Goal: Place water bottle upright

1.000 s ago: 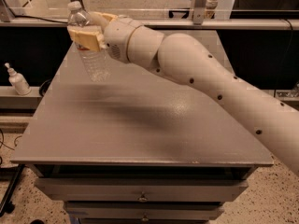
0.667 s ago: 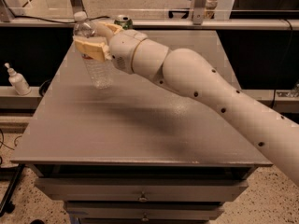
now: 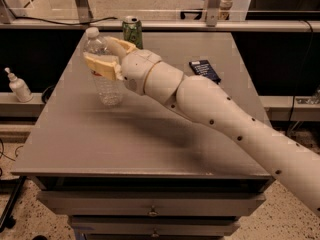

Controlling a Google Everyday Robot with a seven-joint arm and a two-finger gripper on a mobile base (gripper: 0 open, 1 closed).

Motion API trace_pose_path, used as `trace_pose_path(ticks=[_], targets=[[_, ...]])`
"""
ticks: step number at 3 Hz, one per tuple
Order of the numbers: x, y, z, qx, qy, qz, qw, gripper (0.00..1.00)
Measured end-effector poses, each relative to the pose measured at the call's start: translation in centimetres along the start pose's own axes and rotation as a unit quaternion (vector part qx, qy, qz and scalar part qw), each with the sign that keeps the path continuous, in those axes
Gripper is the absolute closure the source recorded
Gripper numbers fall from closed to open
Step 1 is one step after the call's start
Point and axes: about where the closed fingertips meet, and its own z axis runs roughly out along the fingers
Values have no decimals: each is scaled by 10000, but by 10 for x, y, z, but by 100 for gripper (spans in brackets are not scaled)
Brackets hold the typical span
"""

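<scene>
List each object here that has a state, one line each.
clear ribbed plastic water bottle: upright, capped, gripped
gripper: shut on bottle, over far left of grey table
green drink can: upright, far edge
dark blue flat packet: lying flat
white pump bottle: upright
top drawer: shut

Upper left of the frame, the cream gripper (image 3: 99,51) with tan fingers (image 3: 102,66) clasps the clear, ribbed water bottle (image 3: 109,89), white-capped. Behind stands a green can (image 3: 132,31); further right, a dark blue packet (image 3: 205,70). The tabletop (image 3: 150,139) is plain grey.
</scene>
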Motion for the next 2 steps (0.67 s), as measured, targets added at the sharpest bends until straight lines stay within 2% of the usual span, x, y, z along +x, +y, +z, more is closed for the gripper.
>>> trace_pose_path(ticks=[1, 2], targets=[[7, 2, -6, 74, -101, 71, 9999, 100], [13, 4, -13, 160, -121, 151, 9997, 82]])
